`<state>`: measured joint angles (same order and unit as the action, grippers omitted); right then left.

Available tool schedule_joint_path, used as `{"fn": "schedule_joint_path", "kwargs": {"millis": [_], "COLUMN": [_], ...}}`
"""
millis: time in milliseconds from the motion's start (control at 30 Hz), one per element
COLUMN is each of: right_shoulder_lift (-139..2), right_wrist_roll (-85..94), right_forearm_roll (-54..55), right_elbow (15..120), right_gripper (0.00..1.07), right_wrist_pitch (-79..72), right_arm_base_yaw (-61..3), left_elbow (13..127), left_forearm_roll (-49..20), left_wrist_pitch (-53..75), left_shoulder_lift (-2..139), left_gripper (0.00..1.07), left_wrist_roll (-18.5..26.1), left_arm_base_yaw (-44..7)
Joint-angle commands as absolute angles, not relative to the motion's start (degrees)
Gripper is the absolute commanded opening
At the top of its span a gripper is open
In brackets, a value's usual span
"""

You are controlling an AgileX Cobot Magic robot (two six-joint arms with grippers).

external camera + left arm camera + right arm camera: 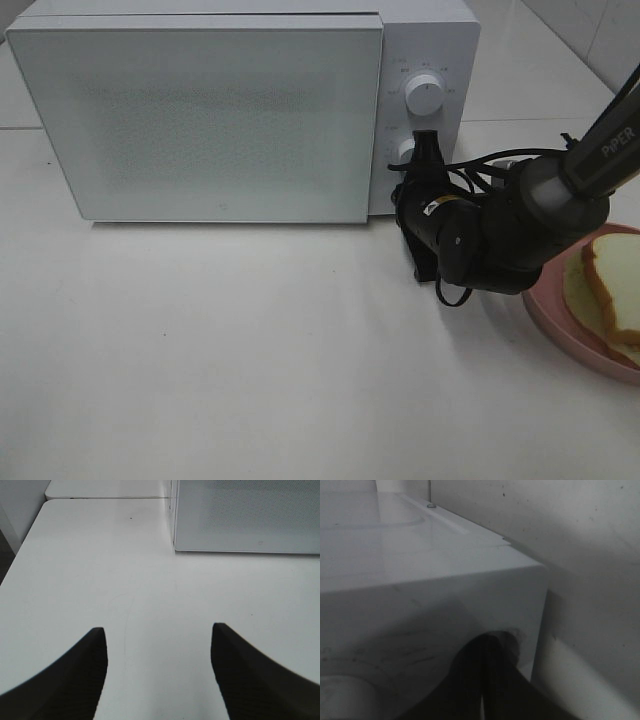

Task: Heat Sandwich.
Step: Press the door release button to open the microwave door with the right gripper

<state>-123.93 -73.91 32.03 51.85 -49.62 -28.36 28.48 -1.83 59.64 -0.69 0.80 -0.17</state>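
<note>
Your closed right gripper [424,148] meets the boxy white microwave's [200,110] lower dial [404,151]. Tan-crusted white-bread sandwich [612,290] to its right; left gripper [157,630] spread, empty

The right pincer [489,647] is close to the camera, its two dark fingers pressed together with only a thin seam between them. The tips are up against the front of the white microwave [420,580], close to its corner. Part of a round white knob [342,695] shows near them. A small screw [431,505] sits on the casing's far edge, and beyond it lies a grey, speckled surface [590,555].
</note>
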Motion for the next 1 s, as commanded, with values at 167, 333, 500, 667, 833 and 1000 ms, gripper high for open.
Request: {"fn": "schedule_joint_path", "kwargs": {"millis": [167,333,500,667,833,1000], "right_shoulder_lift": [-122.84,-122.84,-122.84,-122.67,-122.61,-120.72], "right_wrist_roll": [-70.93,-70.93,-70.93,-70.87,-71.05,-71.56], "right_forearm_roll": [30.31,30.42,30.42,30.37,30.65,30.65], "right_elbow": [57.81,57.81,57.81,57.75,57.01,54.2], "right_gripper": [0.0,0.0,0.0,0.0,0.0,0.0], "right_wrist_pitch": [-65.09,-64.4,-63.88,-61.54,-59.87,-54.89], "right_arm_base_yaw": [-24.58,-24.58,-24.58,-24.58,-24.58,-25.1], "left_elbow": [28.3,28.3,28.3,28.3,28.3,28.3], "left_forearm_roll": [-2.01,-2.01,-2.01,-2.01,-2.01,-2.01], "left_wrist_pitch": [59.3,59.3,59.3,59.3,59.3,59.3], "left_shoulder_lift": [-1.72,-1.72,-1.72,-1.72,-1.72,-1.72], "left_gripper": [0.59,0.59,0.59,0.59,0.59,0.59], "left_wrist_roll": [0.57,0.57,0.57,0.57,0.57,0.57], "left_arm_base_yaw": [-0.11,-0.11,-0.11,-0.11,-0.11,-0.11]}}
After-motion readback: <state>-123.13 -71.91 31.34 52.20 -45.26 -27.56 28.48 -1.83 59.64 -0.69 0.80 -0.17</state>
